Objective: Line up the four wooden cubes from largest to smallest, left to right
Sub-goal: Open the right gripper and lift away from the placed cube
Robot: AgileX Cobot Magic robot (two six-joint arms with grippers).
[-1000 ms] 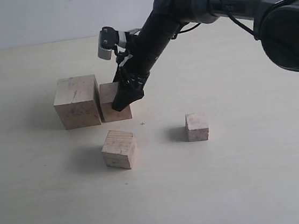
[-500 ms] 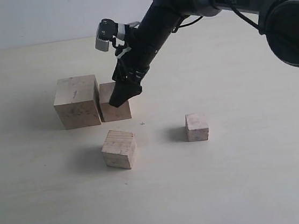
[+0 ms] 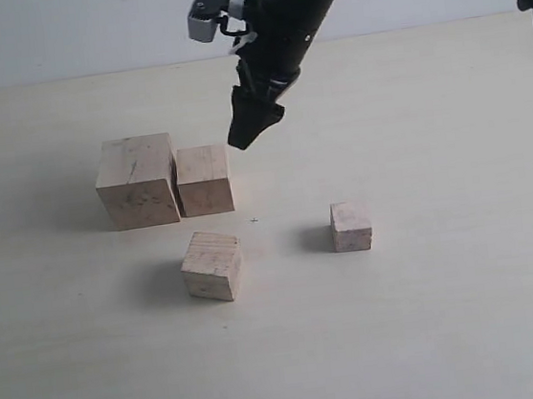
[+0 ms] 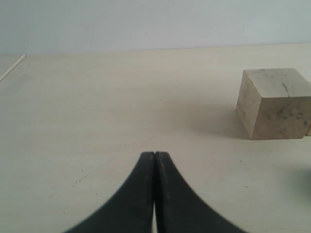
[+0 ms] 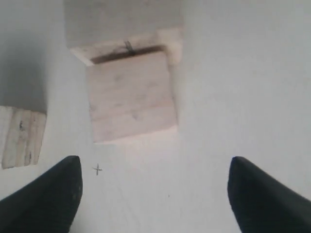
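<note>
Exterior view: right end effector (image 3: 251, 130) has lifted away, jaws spread and empty (left end effector (image 4: 154, 162) is pressed together), leaving second cube (image 3: 204, 180) beside largest cube (image 3: 136, 182); two remain.

Right fingers (image 5: 48, 194) apart, left fingers (image 4: 141, 194) together.

A: How many pale, unpainted wooden cubes sit on the cream tabletop (image 3: 455, 332)?

B: Four. One big cube with dark scribbles (image 3: 136, 181), two middling ones, the rear middle cube (image 3: 204, 179) and the front middle cube (image 3: 212, 264), and one small cube (image 3: 351, 225).

A: And black two-fingered grippers?

B: Two. The right gripper (image 3: 243, 140) shows in the exterior view, and the left gripper (image 4: 154, 162) only in its own wrist view.

A: Any marks on the table?

B: One tiny dark cross (image 3: 253, 220).
</note>
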